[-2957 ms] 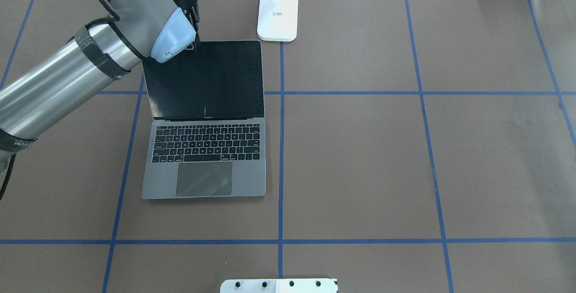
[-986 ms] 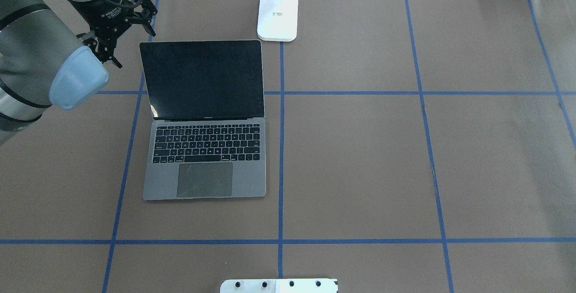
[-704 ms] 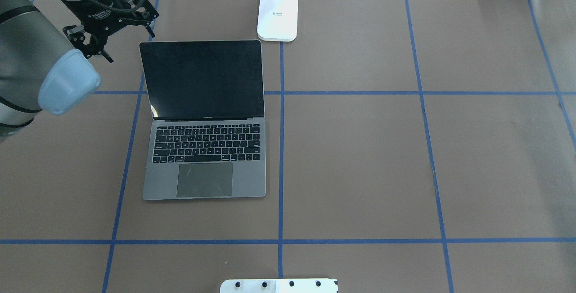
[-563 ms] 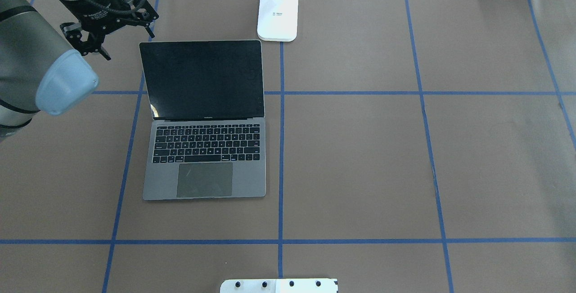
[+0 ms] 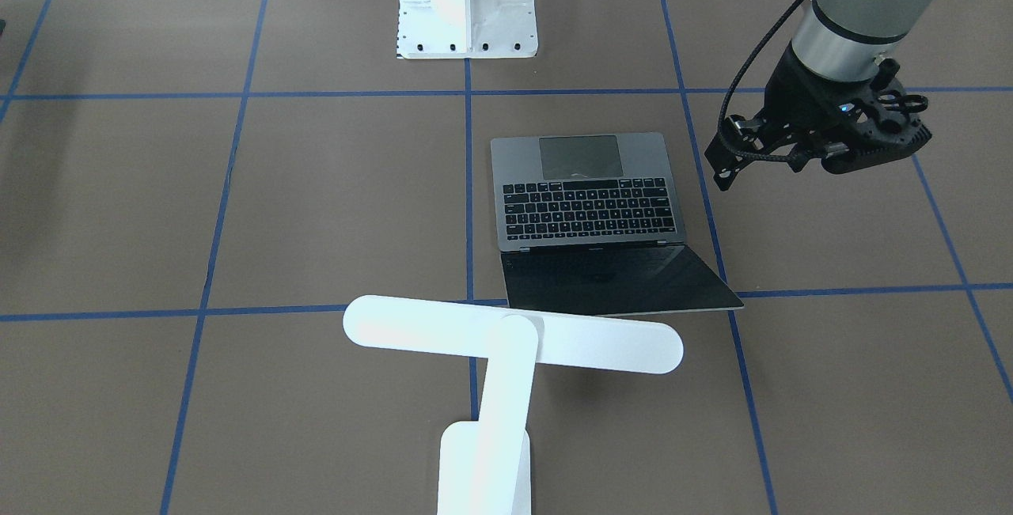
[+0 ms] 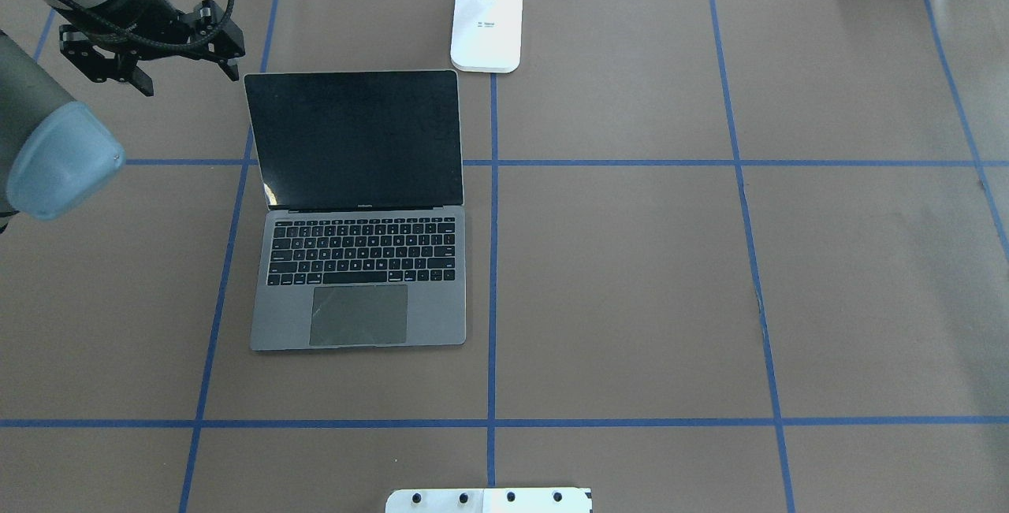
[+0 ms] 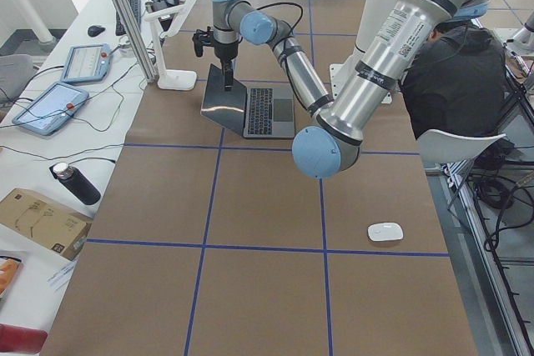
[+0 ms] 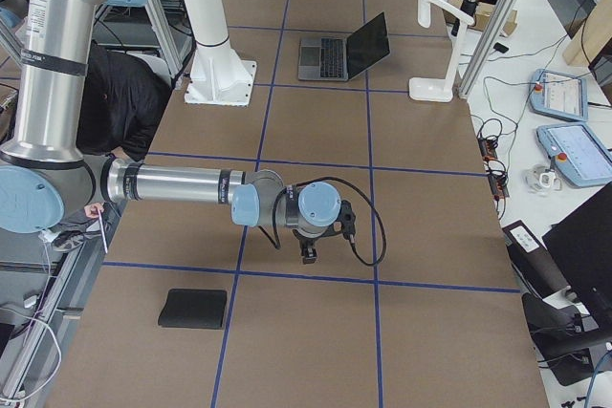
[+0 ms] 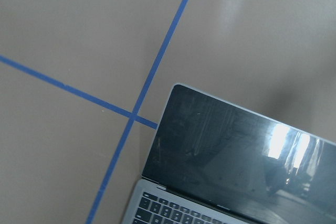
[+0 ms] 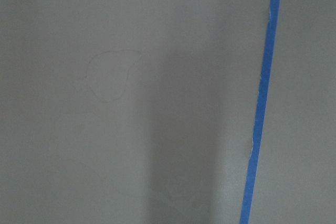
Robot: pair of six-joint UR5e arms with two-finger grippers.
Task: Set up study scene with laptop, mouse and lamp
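The laptop (image 6: 359,276) stands open left of the table's middle, its black screen (image 6: 352,139) leaning back toward the far edge; it also shows in the front view (image 5: 589,206) and in the left wrist view (image 9: 236,156). The lamp (image 6: 486,28) stands at the far edge just right of the laptop, its bar head (image 5: 514,337) over the laptop's lid edge. The mouse (image 7: 385,231) lies near the robot's side at the table's left end, far from the laptop. My left gripper (image 6: 138,56) hovers left of the laptop's screen, holding nothing; its fingertips do not show clearly. My right gripper (image 8: 311,246) hangs low over bare table far to the right; it is open and empty.
The white robot pedestal (image 5: 467,24) is bolted at the near middle edge. A black mat (image 8: 196,308) lies at the table's right end. A seated person (image 7: 450,72) is behind the robot. Blue tape lines (image 6: 493,261) grid the brown table.
My left gripper has left the middle of the laptop lid's far edge, moved left and away from it, and its wrist has turned. The laptop stays open; the lamp has not moved.
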